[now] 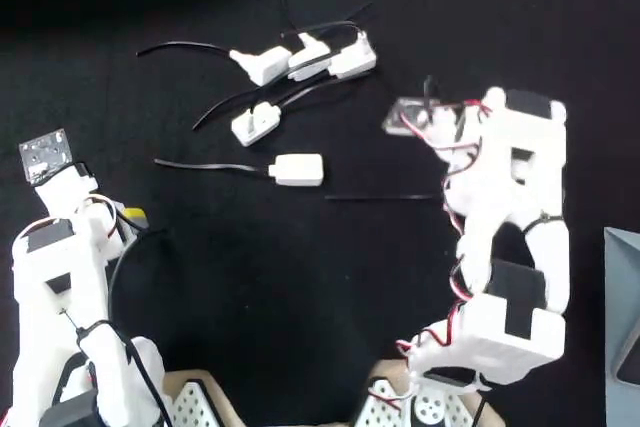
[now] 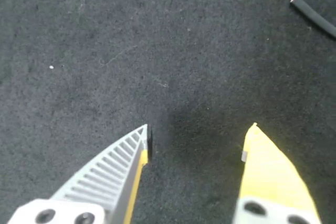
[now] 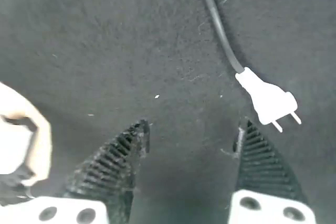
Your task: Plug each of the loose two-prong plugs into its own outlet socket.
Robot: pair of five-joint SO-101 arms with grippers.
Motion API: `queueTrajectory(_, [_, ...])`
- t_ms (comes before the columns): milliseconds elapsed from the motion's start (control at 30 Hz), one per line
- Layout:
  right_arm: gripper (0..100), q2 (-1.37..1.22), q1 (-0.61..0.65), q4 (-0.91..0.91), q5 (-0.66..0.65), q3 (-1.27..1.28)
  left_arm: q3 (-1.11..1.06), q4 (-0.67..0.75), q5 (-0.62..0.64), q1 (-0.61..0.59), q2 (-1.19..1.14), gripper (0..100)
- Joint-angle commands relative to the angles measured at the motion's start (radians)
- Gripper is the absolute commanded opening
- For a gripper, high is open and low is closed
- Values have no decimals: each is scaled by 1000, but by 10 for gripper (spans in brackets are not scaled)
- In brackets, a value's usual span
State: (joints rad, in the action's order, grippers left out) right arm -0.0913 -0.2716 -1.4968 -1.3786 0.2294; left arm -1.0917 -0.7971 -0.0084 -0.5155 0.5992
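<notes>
Several white outlet sockets and plugs on black cords lie at the back of the black table: a cluster of three [image 1: 308, 57], one [image 1: 255, 124] below it and one [image 1: 297, 169] nearer the middle. A loose white two-prong plug [image 3: 270, 102] on a black cord lies flat just beyond my right gripper [image 3: 194, 124], off its one fingertip. That gripper is open and holds nothing. My left gripper [image 2: 199, 129], with one grey and one yellow finger, is open over bare cloth at the table's left [image 1: 130, 217].
A thin black cord [image 1: 380, 197] runs along the cloth toward the right arm [image 1: 500, 177]. A cord end [image 2: 310, 17] lies beyond the left gripper. A cream-white piece [image 3: 21, 140] sits beside the right gripper. A grey box [image 1: 622, 317] stands at the right edge.
</notes>
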Motion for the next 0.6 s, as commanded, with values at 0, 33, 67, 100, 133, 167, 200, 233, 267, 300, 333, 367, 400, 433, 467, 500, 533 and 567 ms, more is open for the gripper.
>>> queueTrajectory(0, [258,38,-20,201,-75,105,31,15,-2,13,20,288])
queueTrajectory(33, [258,38,-18,264,-84,142,31,15,-2,13,20,288])
queueTrajectory(67, [258,38,-17,327,-91,182,31,15,-2,13,20,288])
queueTrajectory(100, [258,38,-17,390,-95,219,31,15,-2,13,20,288])
queueTrajectory(133, [257,38,-17,448,-97,251,31,15,-2,13,20,288])
queueTrajectory(167, [256,38,-17,500,-97,282,31,15,-2,13,20,288])
queueTrajectory(200, [254,38,-20,542,-97,308,31,15,-2,13,20,288])
queueTrajectory(233, [254,38,-21,575,-97,332,31,15,-2,13,20,288])
queueTrajectory(267, [254,38,-21,603,-97,355,31,15,-2,13,20,288])
queueTrajectory(300, [253,38,-23,620,-97,371,31,15,-2,13,20,288])
queueTrajectory(333, [246,38,-25,628,-97,383,31,15,-2,13,20,288])
queueTrajectory(367, [224,36,-28,631,-97,390,31,15,-2,13,20,288])
queueTrajectory(400, [190,36,-28,631,-97,395,31,15,-2,13,20,288])
queueTrajectory(433, [150,36,-28,631,-97,397,31,15,-2,13,20,288])
queueTrajectory(467, [106,31,-29,631,-97,397,31,15,-2,13,20,288])
queueTrajectory(500, [63,24,-29,629,-97,395,31,15,-2,13,20,288])
queueTrajectory(533, [22,12,-31,629,-97,392,31,15,-2,13,20,288])
queueTrajectory(567, [8,-1,-31,631,-97,390,31,15,-2,13,20,288])
